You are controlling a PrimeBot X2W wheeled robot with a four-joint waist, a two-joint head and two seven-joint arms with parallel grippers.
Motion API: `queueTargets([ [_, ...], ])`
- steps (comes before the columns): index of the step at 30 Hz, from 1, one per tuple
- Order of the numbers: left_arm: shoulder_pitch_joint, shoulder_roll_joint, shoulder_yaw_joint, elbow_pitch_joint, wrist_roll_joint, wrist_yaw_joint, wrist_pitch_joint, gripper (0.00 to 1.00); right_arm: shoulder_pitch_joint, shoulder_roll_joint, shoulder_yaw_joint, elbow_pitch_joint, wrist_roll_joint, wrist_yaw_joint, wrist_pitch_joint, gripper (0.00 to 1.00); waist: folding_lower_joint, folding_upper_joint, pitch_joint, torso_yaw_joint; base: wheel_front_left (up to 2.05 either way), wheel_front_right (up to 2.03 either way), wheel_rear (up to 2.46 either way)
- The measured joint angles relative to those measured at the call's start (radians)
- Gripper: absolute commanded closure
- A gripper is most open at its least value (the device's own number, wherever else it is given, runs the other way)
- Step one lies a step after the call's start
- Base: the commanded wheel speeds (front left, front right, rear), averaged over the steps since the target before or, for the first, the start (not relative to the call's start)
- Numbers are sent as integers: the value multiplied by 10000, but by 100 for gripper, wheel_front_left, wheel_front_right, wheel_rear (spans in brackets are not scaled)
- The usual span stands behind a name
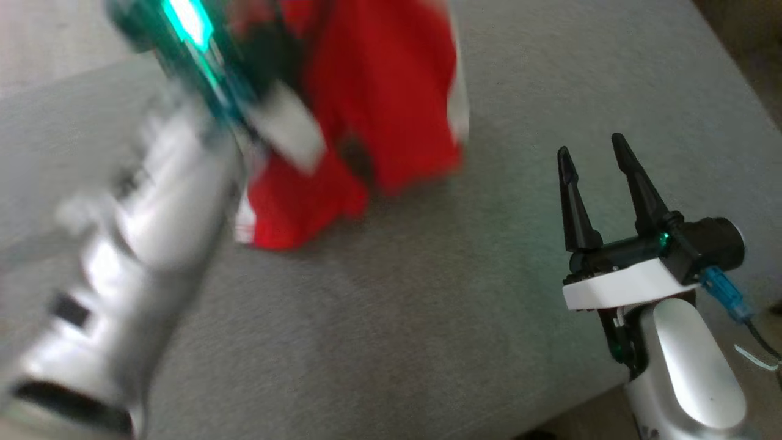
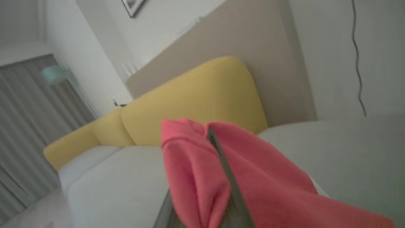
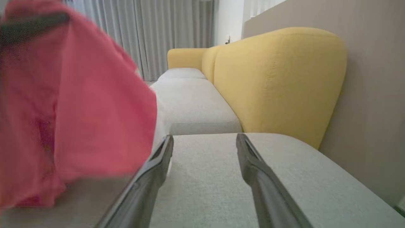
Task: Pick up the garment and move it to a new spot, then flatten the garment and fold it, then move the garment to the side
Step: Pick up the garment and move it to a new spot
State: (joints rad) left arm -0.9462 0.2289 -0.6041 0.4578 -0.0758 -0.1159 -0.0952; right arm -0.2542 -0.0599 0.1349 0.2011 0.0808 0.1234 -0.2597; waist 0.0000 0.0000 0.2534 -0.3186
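The red garment (image 1: pixel 379 91) with white trim hangs bunched from my left gripper (image 1: pixel 269 61), and its lower folds touch the grey cushion (image 1: pixel 427 318). The left arm is motion-blurred in the head view. In the left wrist view my left gripper (image 2: pixel 211 134) is shut on the garment (image 2: pixel 190 177), which drapes over both sides of the fingers. My right gripper (image 1: pixel 591 146) stands open low at the right, apart from the cloth, with nothing between its fingers. In the right wrist view the right gripper (image 3: pixel 205 137) hovers just over the cushion, and the garment (image 3: pixel 79 110) hangs to its left.
A yellow sofa backrest (image 3: pixel 278 79) runs along the far side of the grey cushion (image 3: pixel 205 190), with a beige wall panel (image 3: pixel 373 95) behind it. Grey curtains (image 3: pixel 142 31) hang further off. The cushion's front edge (image 1: pixel 599 391) lies close to my right arm.
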Motion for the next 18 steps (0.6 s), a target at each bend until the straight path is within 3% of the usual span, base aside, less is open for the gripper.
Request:
queueTargets([
  [4,1882,-382,-857,639,265,366,-917,100,-3,8,157,-96,196,0,0,0,3,0,361,-378,0,0,0],
  [5,2348,-525,-974,813,132,366,-1120,84,-3,19,213,-98,232,0,0,0,3,0,438,-431,0,0,0],
  [6,2790,-663,-1156,978,88,366,-1271,4,-3,38,253,-107,251,0,0,0,2,0,512,-463,0,0,0],
  [7,3194,-849,-1239,1120,-31,368,-1373,0,-3,48,291,-109,251,0,0,0,2,0,567,-469,0,0,0],
  [11,4350,-1402,-1448,1187,-610,362,-1546,0,-2,63,351,-100,249,0,0,0,0,0,518,-252,0,0,0],
  [14,4985,-1499,-1421,393,-934,384,-1559,0,12,63,316,-77,198,0,0,0,1,0,371,68,0,0,0],
  [18,5902,-1582,-880,-966,-1001,1034,-1570,0,225,71,178,-38,15,0,0,0,0,0,19,571,0,0,0],
])
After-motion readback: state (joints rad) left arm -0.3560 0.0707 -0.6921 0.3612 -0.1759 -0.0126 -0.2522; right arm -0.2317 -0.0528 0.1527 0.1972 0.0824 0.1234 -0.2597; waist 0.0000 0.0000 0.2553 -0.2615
